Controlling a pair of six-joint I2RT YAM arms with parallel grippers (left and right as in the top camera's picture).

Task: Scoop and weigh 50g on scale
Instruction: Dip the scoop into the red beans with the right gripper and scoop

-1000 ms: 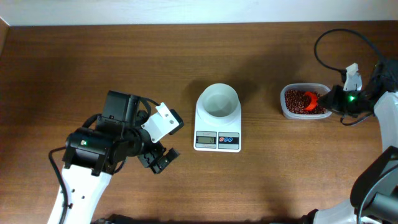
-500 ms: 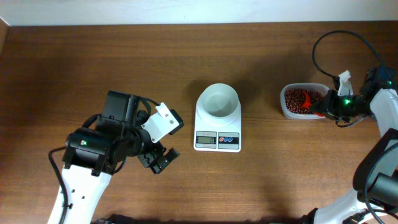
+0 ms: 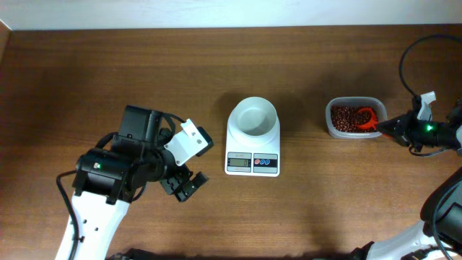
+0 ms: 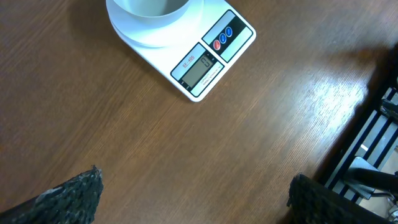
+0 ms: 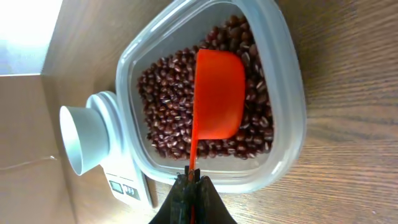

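Brown wood-grain table [image 3: 325, 87] fills nearly the whole overhead view, with a pale strip of wall [image 3: 216, 13] along its far edge. In the left wrist view, dark metal bars [image 4: 373, 143] show past the table's edge.

We count two arms. The left arm [image 3: 108, 173], black and white, sits over the left half of the table. Its pincer [image 3: 186, 185] stands wide apart, holds nothing, and hovers over bare wood, well apart from the scale. The right arm [image 3: 440, 133] reaches in from the right edge. Its pincer [image 5: 193, 199] is pressed together on the thin handle of a red-orange scoop [image 5: 217, 93].

We count one white scale [image 3: 253, 163], near the middle of the table, between the two arms. It has a grey display and three round buttons on the front edge. One round white bowl [image 3: 253, 118] rests on top of it.

We count one clear plastic tub [image 3: 355, 100], to the right of the scale and near it without touching. The cup of the one scoop lies inside the tub, over the red-brown beans [image 5: 165, 106], which are too many to count.
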